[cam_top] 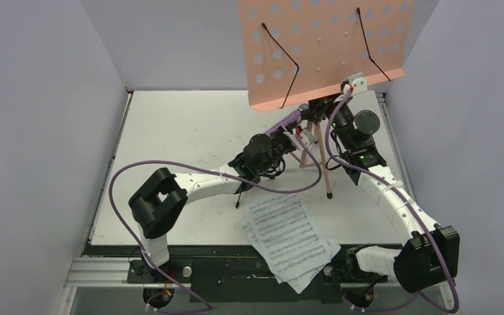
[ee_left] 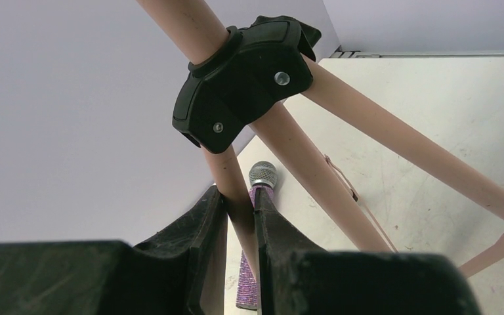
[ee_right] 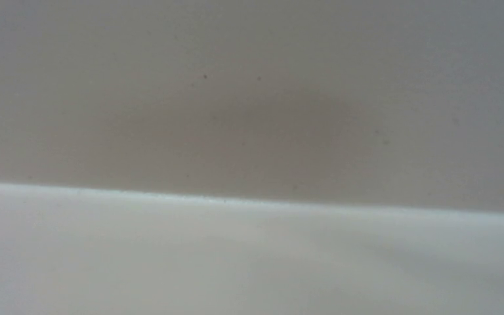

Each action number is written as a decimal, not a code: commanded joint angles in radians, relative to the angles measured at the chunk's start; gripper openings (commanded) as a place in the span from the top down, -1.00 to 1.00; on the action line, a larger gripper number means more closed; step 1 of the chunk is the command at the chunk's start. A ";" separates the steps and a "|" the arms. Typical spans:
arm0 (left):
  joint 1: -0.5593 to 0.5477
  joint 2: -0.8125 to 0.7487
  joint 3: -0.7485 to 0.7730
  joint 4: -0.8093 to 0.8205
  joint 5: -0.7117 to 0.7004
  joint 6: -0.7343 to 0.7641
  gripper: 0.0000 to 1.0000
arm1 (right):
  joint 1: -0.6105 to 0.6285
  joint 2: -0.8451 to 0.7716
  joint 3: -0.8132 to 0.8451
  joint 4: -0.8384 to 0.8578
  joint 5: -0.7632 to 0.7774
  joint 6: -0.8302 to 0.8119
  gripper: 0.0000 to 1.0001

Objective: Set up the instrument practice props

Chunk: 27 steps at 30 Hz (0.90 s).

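The left hand [ee_left: 237,203] is clenched on a leg of the pink music stand [cam_top: 328,65], upright far right on the worktop [cam_top: 190,131]; the right hand [cam_top: 353,85] is at its ledge, grip unclear. A jerk could topple it onto the microphone [ee_left: 262,176]

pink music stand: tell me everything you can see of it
The pink perforated metal music stand stands upright at the far side of the white table. Its tilted desk is bare but for two black wire page holders lying across it, with a lip along its lower edge. Pink tube legs meet in a black plastic hub. The left gripper has its jaws closed on one leg; the right gripper is at the lip, contact unclear.
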 commanded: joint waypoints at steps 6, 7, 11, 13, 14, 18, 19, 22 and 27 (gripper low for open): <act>-0.025 0.050 -0.007 -0.052 0.003 0.126 1.00 | 0.012 -0.102 0.158 0.336 -0.023 0.045 0.89; -0.028 0.053 -0.006 -0.050 0.003 0.130 1.00 | 0.013 -0.104 0.157 0.337 -0.023 0.043 0.89; -0.034 0.065 0.001 -0.051 0.002 0.137 1.00 | 0.013 -0.111 0.154 0.338 -0.015 0.039 0.89; -0.039 0.069 0.000 -0.049 0.002 0.144 1.00 | 0.014 -0.116 0.153 0.337 -0.012 0.034 0.89; -0.039 0.071 0.001 -0.047 0.003 0.144 1.00 | 0.013 -0.117 0.154 0.337 -0.011 0.031 0.89; -0.043 0.074 0.001 -0.036 0.005 0.135 1.00 | 0.012 -0.124 0.147 0.337 -0.001 0.026 0.89; -0.044 0.073 0.001 -0.037 0.011 0.132 1.00 | 0.012 -0.128 0.143 0.340 0.003 0.026 0.89; -0.051 0.082 0.006 -0.035 0.017 0.136 1.00 | 0.012 -0.135 0.129 0.346 0.012 0.024 0.89; -0.067 0.102 0.014 -0.034 0.008 0.146 1.00 | 0.011 -0.159 0.105 0.340 0.048 0.011 0.89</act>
